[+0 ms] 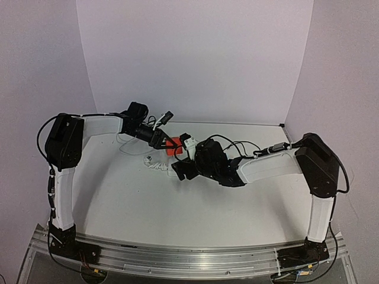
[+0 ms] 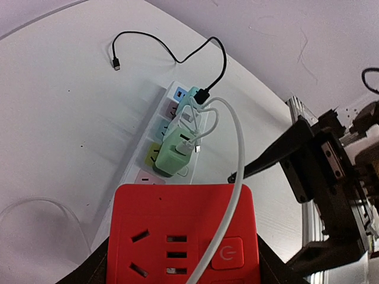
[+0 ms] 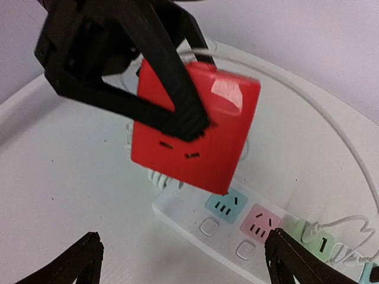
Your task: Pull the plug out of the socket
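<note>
A red cube-shaped plug [image 3: 201, 136] with its own outlets and a power button hangs tilted just above the end of the long white socket [image 3: 195, 216]. My left gripper [image 2: 180, 269] is shut on its sides, and its black fingers [image 3: 172, 89] cross the cube. The blue and pink outlets beneath the plug [image 2: 177, 231] are bare. My right gripper [image 3: 186, 260] stands open and wide over the socket's near end, holding nothing. From above, the plug [image 1: 172, 146] shows between the left gripper [image 1: 163, 141] and the right gripper [image 1: 182, 170].
Two green chargers [image 2: 172, 154] with thin white leads sit in the socket [image 2: 151, 127] farther along. A black cable [image 2: 177, 56] trails from its far end across the table. A white cord [image 2: 237, 177] lies over the red cube's face. The table's metal edge rail [image 2: 296, 112] is at the front.
</note>
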Motion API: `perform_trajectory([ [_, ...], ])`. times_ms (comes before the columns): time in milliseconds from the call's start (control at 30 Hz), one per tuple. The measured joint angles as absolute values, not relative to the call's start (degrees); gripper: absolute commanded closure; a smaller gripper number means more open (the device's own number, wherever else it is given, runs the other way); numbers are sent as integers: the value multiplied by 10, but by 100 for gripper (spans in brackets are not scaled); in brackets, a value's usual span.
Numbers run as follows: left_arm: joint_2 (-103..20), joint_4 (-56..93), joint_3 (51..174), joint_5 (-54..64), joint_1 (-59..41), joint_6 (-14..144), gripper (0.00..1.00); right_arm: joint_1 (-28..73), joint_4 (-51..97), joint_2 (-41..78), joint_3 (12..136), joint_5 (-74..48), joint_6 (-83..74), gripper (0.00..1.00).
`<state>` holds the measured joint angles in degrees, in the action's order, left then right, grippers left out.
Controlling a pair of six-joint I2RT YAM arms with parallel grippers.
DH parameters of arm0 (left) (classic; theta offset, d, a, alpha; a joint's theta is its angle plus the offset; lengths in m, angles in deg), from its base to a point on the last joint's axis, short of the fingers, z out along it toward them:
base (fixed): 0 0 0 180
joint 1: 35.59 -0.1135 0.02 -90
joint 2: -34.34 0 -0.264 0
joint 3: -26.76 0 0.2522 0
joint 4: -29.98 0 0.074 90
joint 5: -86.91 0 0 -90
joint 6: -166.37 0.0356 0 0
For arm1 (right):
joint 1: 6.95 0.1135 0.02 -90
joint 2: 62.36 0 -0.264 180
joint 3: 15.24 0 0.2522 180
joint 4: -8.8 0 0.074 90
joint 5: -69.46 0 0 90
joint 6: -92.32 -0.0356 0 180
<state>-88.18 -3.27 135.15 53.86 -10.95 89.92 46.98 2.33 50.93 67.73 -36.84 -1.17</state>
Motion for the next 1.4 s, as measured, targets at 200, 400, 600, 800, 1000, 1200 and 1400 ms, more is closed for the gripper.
perform_trajectory([
  [200,-880,-7,1343,541,-110,822,100,478,-49,539,706,-384,-36,7],
  [400,-878,12,1334,544,-110,784,100,478,-96,594,741,-406,-51,8],
  [600,-875,22,1334,548,-109,760,100,477,-119,627,771,-436,-45,18],
  [800,-871,33,1334,550,-112,748,100,467,-128,650,806,-443,-35,37],
  [1000,-871,38,1334,539,-113,743,100,464,-137,660,814,-440,-30,36],
  [1200,-871,42,1332,537,-117,738,100,461,-137,670,828,-437,-28,48],
  [1400,-871,53,1325,537,-121,716,100,458,-139,678,836,-428,-35,97],
])
